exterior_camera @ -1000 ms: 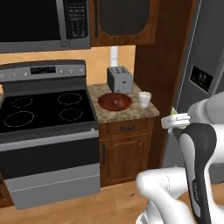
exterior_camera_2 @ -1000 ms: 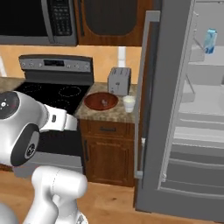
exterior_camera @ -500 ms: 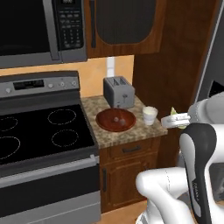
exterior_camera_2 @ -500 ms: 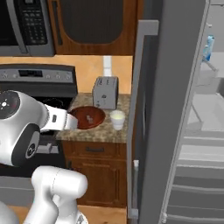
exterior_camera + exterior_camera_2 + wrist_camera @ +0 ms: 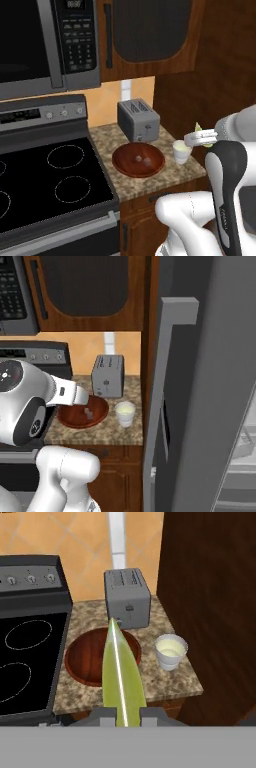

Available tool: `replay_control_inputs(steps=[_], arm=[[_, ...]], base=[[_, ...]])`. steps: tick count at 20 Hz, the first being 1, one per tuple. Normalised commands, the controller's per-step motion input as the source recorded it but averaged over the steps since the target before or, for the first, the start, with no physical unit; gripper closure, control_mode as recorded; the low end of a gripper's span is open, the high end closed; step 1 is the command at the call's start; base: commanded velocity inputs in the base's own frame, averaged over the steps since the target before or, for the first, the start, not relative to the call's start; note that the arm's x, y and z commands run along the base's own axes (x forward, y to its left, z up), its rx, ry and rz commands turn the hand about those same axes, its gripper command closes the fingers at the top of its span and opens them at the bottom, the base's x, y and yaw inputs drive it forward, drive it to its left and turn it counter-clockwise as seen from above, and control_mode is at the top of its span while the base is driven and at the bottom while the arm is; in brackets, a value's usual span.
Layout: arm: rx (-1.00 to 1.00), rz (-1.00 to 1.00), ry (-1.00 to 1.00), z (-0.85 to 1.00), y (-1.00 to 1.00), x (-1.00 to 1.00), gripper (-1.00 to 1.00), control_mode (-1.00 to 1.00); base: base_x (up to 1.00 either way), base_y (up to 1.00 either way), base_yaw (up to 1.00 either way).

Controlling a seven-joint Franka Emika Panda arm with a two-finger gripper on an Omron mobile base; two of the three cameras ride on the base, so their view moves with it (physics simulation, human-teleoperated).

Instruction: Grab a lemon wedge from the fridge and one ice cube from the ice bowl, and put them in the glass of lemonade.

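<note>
The gripper point(image 5: 123, 714) pinches the lemon wedge point(image 5: 121, 674) — in front of the counter point(image 5: 192, 682), short of the glass of lemonade point(image 5: 170, 651).

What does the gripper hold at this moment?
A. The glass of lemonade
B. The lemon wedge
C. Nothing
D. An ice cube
B: in the hand view the yellow-green lemon wedge stands clamped between the two fingertips of the gripper, in front of the counter.
</note>
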Motion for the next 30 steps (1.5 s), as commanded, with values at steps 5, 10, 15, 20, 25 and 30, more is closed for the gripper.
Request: replay_control_inputs(steps=[5,10,15,20,25,30], arm=[[0.00,0.00,0.00,0.00,0.00,0.00,1.00,1.00],[0.00,0.00,0.00,0.00,0.00,0.00,1.00,1.00],[0.00,0.00,0.00,0.00,0.00,0.00,1.00,1.00],[0.00,0.00,0.00,0.00,0.00,0.00,1.00,1.00],[0.00,0.00,0.00,0.00,0.00,0.00,1.00,1.00],[0.00,-0.01,0.00,0.00,0.00,0.01,1.00,-1.00]], base=[[0.54,0.00,-0.17],[0.39,0.02,-0.18],[0.15,0.10,-0.25],[0.11,0.26,-0.31],[0.12,0.26,-0.27],[0.02,0.06,-0.05]])
